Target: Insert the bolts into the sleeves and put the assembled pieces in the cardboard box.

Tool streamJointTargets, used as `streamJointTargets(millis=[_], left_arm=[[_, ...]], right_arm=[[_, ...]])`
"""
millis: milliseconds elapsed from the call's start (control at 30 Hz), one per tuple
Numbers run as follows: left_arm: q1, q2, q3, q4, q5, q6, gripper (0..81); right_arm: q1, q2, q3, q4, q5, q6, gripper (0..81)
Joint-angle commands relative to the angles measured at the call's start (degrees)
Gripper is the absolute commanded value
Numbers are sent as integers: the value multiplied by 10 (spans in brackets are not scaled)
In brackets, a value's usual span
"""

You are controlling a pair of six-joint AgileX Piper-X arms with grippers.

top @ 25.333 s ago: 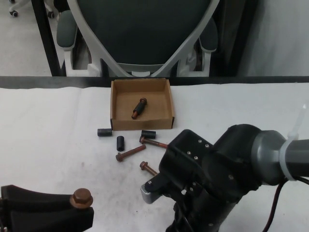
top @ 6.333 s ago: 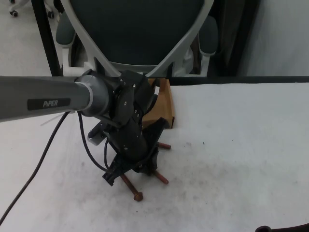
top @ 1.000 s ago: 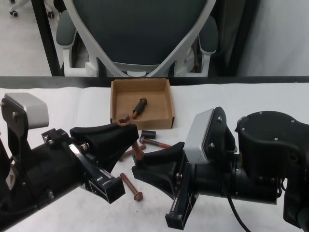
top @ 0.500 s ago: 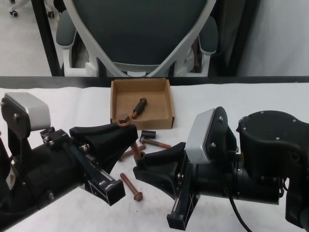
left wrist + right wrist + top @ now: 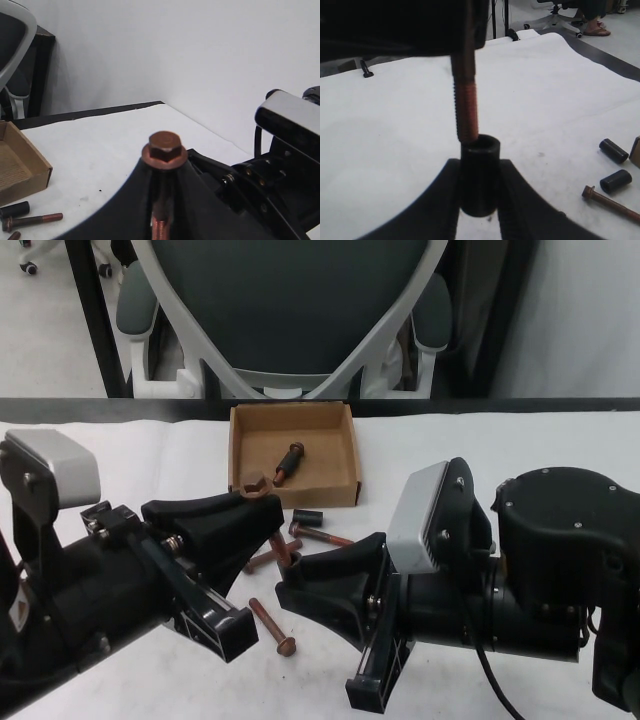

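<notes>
I've got the cardboard box (image 5: 295, 495) at upper centre of the high view with an assembled piece (image 5: 288, 462) in it, a loose sleeve (image 5: 307, 517) and loose bolt (image 5: 322, 536) just below it, and at centre the left gripper (image 5: 265, 515) with its held bolt (image 5: 466, 107) tip-down at the mouth of the held sleeve (image 5: 480, 150) in the right gripper (image 5: 480, 172).

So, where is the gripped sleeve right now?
In the right wrist view the sleeve stands upright in the right gripper, with the bolt from the left gripper at its top opening.

Office chair (image 5: 288, 310) behind, seemingly white wall (image 5: 175, 50).
</notes>
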Motion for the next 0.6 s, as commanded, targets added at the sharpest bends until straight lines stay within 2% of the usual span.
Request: streamJointTargets(millis=[0,67,567], left_arm=[[-2,-2,-2,11,-1,-3,8],[-2,-2,-2,11,-1,-3,8],[-2,-2,-2,24,4,-20,8]], right_arm=[[-1,-12,-8,-32,-31,4,3],[-1,-12,-8,-32,-51,4,3],[-1,-12,-8,-59,-51,4,3]])
